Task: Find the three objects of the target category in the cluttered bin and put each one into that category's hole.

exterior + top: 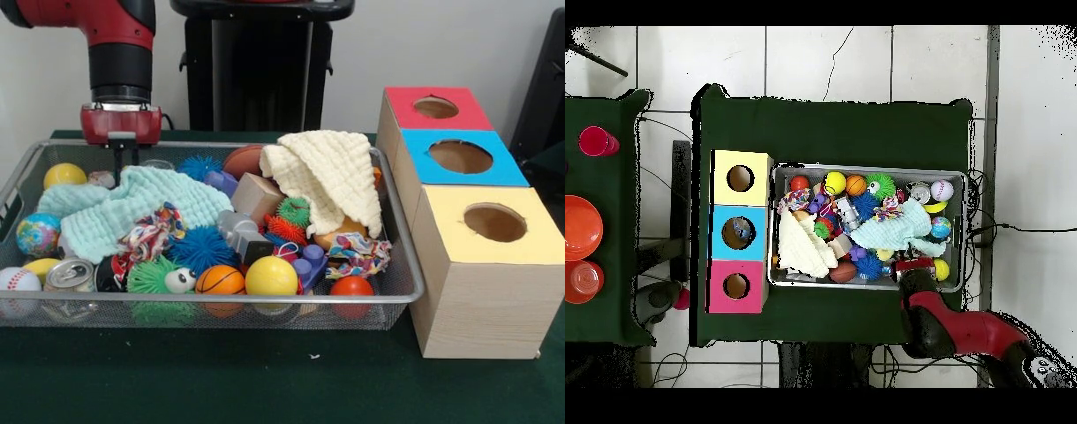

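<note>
The arm hangs over the far corner of the wire bin (402, 265), and the gripper (121, 152) dips just inside the rim, beside the yellow ball (64, 175) and the edge of the mint cloth (132, 208); whether its fingers are spread or closed I cannot tell, and nothing shows in its hold. This looks like the search step, with nothing yet on its way to the holes. The target category isn't named, but balls are plentiful: a mini basketball (220, 281), a baseball (18, 281) and a globe ball (38, 233) sit along the near and side walls, while the cream cloth (328, 177) covers the corner nearest the boxes. The red box (402, 106), blue box (494, 168) and yellow box (494, 265) stand in a row just beside the bin. Next, I'd judge, it needs a clean descent onto one exposed piece, or a cloth lifted aside first.
</note>
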You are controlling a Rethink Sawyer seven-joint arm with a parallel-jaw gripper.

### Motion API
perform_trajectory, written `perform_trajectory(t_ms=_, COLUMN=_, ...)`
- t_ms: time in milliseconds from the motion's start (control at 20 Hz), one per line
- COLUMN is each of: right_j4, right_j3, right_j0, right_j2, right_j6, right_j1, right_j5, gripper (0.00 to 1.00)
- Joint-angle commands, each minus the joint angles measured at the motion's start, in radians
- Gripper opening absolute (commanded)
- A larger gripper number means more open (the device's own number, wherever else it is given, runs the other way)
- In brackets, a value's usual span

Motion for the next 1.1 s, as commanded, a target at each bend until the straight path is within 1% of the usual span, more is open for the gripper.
perform_trajectory(t_ms=50, right_j4=-0.060, right_j3=0.005, right_j0=0.020, right_j2=0.096, right_j6=0.156, right_j1=-0.026, right_j5=-0.008, gripper=0.00)
perform_trajectory(t_ms=100, right_j4=-0.060, right_j3=0.010, right_j0=0.036, right_j2=0.085, right_j6=0.141, right_j1=-0.045, right_j5=0.005, gripper=0.00)
perform_trajectory(t_ms=350, right_j4=-0.077, right_j3=0.054, right_j0=0.027, right_j2=0.125, right_j6=0.150, right_j1=-0.113, right_j5=0.082, gripper=0.00)
perform_trajectory(t_ms=450, right_j4=-0.080, right_j3=0.084, right_j0=0.010, right_j2=0.164, right_j6=0.156, right_j1=-0.145, right_j5=0.131, gripper=0.00)
perform_trajectory(t_ms=550, right_j4=-0.074, right_j3=0.120, right_j0=-0.023, right_j2=0.226, right_j6=0.164, right_j1=-0.170, right_j5=0.181, gripper=0.00)
perform_trajectory(t_ms=650, right_j4=-0.039, right_j3=0.179, right_j0=-0.102, right_j2=0.347, right_j6=0.195, right_j1=-0.182, right_j5=0.241, gripper=0.00)
perform_trajectory(t_ms=750, right_j4=0.034, right_j3=0.237, right_j0=-0.179, right_j2=0.463, right_j6=0.205, right_j1=-0.173, right_j5=0.312, gripper=0.00)
perform_trajectory(t_ms=850, right_j4=0.090, right_j3=0.271, right_j0=-0.230, right_j2=0.539, right_j6=0.204, right_j1=-0.144, right_j5=0.350, gripper=0.00)
perform_trajectory(t_ms=900, right_j4=0.111, right_j3=0.279, right_j0=-0.242, right_j2=0.556, right_j6=0.199, right_j1=-0.134, right_j5=0.357, gripper=0.00)
perform_trajectory(t_ms=1000, right_j4=0.140, right_j3=0.290, right_j0=-0.246, right_j2=0.567, right_j6=0.182, right_j1=-0.135, right_j5=0.359, gripper=0.00)
perform_trajectory(t_ms=1100, right_j4=0.159, right_j3=0.298, right_j0=-0.228, right_j2=0.551, right_j6=0.173, right_j1=-0.159, right_j5=0.341, gripper=0.00)
